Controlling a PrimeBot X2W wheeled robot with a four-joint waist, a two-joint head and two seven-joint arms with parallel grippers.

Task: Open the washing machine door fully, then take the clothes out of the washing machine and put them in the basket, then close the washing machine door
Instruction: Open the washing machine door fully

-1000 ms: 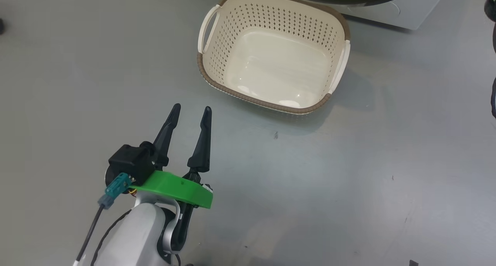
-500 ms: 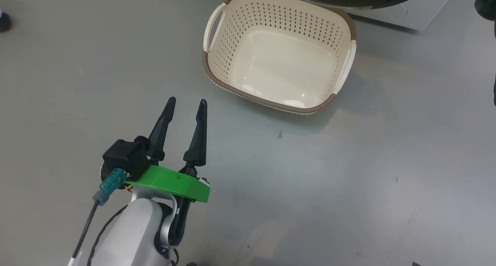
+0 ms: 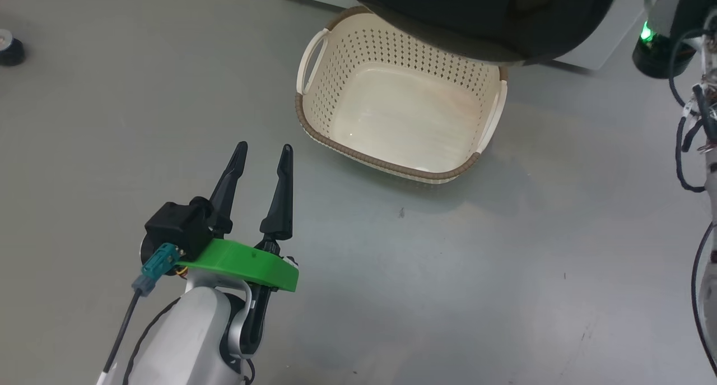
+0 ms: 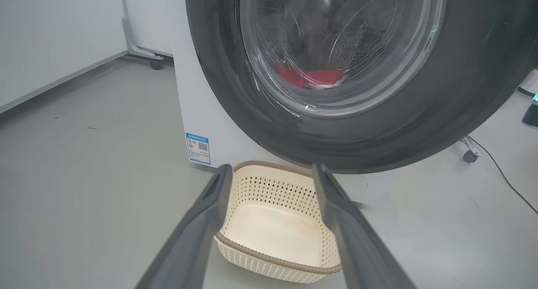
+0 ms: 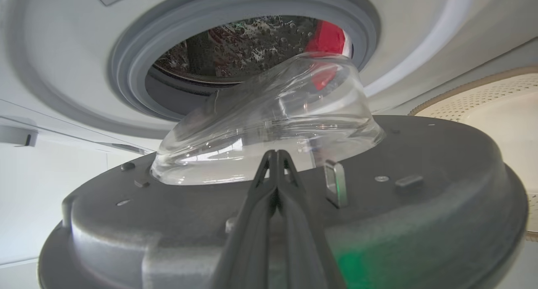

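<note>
While the left gripper (image 3: 264,148) hangs over the grey floor (image 3: 504,290) at the lower left of the head view, its pale forearm (image 3: 185,340) rises from the bottom edge; fingers point up-view toward the basket (image 3: 386,165), moderately spread, nothing between them, short of its near rim; basket upright on the floor, mouth up, long axis left-right from handle to handle, slightly skewed; far rim under the washing machine door (image 3: 476,26); right gripper (image 5: 275,153) lies along the door's grey inner face, fingers pressed together, tips at the foot of the glass bowl (image 5: 273,112); contact with the door cannot tell; door ajar, bowl bulging toward the washing machine (image 5: 63,70) mouth; clothes (image 5: 330,36) red, inside the drum (image 5: 235,45).
</note>
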